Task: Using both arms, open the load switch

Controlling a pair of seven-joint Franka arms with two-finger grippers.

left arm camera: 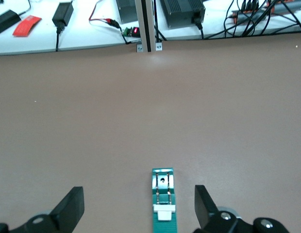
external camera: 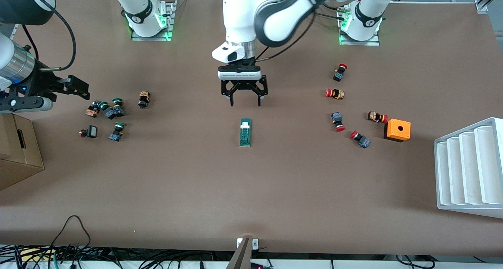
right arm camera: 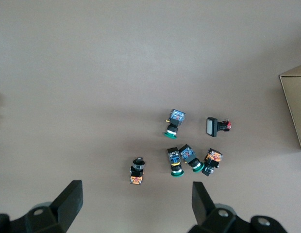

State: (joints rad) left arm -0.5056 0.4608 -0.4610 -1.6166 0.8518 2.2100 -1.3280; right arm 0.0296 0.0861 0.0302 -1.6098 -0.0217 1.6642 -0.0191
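Left hand [external camera: 244, 101] first: it hangs over the middle of the counter [external camera: 251, 190], pointing down at a slant, fingers spread wide apart and gripping nothing. Its own wrist camera shows both black fingertips [left arm camera: 73, 206] flanking bare brown surface, with the load switch [left arm camera: 164, 200] lying between them, untouched.

There's that load switch [external camera: 245, 132], flat on the counter in the middle, just nearer the front camera than the spot under the left hand. It's a narrow dark green block with its white tab at the end closer to the robots' bases, long axis running from the bases toward the camera.

Over to the right hand [external camera: 80, 89]: it's up over the right arm's end of the counter, pointing straight down, beside a scatter of green-capped push buttons [external camera: 112, 112]. Fingers parted here too, nothing between them; the right wrist view looks down past its fingertips [right arm camera: 70, 201] onto the same cluster of buttons [right arm camera: 182, 158] and the corner of a cardboard box [right arm camera: 293, 107].

That cardboard box [external camera: 17, 151] sits at the counter's edge on the right arm's end. Toward the left arm's end, red-capped push buttons [external camera: 338, 94] lie scattered, an orange box with a hole [external camera: 397, 130] beside them, and a white ribbed tray [external camera: 469, 167] at the edge, nearer the camera.
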